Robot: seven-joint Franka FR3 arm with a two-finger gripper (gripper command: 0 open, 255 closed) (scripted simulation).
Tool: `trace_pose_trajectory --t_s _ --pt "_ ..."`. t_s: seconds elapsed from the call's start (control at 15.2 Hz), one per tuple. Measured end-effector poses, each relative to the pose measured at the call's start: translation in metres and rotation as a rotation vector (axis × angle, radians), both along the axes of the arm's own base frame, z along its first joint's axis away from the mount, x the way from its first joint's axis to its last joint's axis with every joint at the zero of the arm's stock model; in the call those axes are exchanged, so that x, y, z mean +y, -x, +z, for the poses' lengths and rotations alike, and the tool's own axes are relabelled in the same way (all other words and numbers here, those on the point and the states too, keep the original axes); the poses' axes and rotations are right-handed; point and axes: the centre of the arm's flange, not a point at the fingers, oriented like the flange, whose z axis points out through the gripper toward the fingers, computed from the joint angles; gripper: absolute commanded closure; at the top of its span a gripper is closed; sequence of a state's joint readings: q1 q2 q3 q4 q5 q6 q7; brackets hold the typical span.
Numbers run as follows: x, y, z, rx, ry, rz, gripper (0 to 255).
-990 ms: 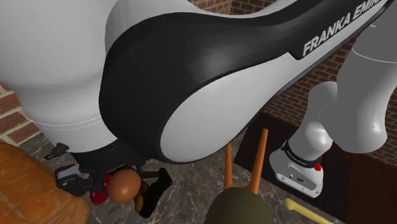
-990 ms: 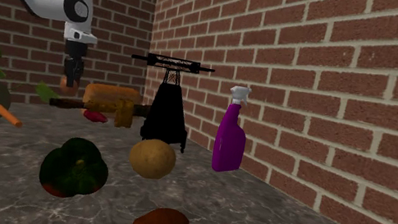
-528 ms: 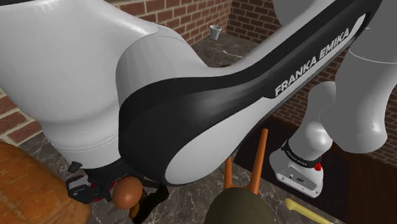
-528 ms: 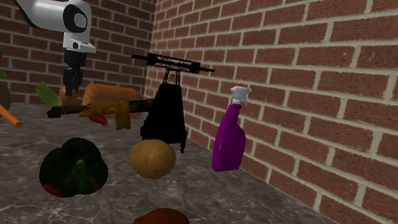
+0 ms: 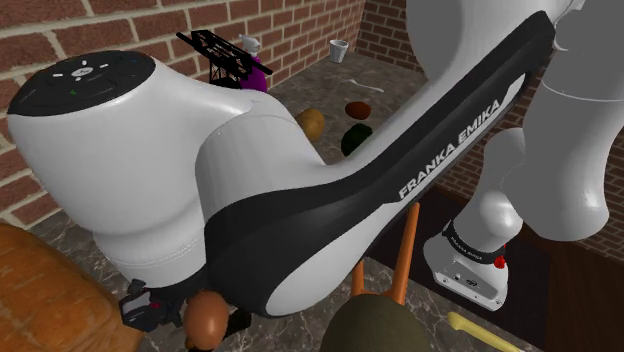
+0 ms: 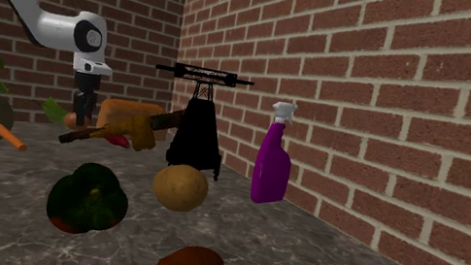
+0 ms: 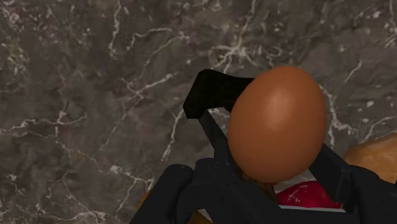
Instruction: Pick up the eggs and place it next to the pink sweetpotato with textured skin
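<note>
A: Hand state?
B: Gripper clamped on a brown egg, with a black finger on either side. The egg is smooth and oval, with a faint sheen.
A: Where's the egg?
B: In the fingers over the dark, white-veined marble counter. It is near a pink-red sweetpotato and a crusty orange-brown loaf. Whether it clears the stone, can't tell. The sweetpotato's skin is too hidden to read.
A: Containers?
B: Purple spray bottle with a white trigger head, upright against the brick wall. It stands to the second exterior view's right of a black wire rack. Contents not legible. Small pale cup at the counter's far end, inside not visible.
A: Other shapes?
B: Ribbed dark-green squash on the near side. Round tan potato just right of it in that view, apart.
</note>
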State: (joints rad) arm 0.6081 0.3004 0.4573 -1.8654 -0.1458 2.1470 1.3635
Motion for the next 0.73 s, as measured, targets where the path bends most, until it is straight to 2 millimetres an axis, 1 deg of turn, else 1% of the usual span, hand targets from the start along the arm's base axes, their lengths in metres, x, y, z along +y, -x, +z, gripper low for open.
trace_pose_trajectory --t_s 0.13,0.26,0.33,0.73 --pt "0.0 -0.002 -0.011 -0.001 0.0 -0.002 255" --pt "0.001 -0.001 -0.017 -0.009 -0.013 -0.003 255" --pt "0.006 -0.002 -0.015 -0.025 -0.045 0.002 255" --pt "0.008 -0.002 -0.015 -0.029 -0.047 0.004 255"
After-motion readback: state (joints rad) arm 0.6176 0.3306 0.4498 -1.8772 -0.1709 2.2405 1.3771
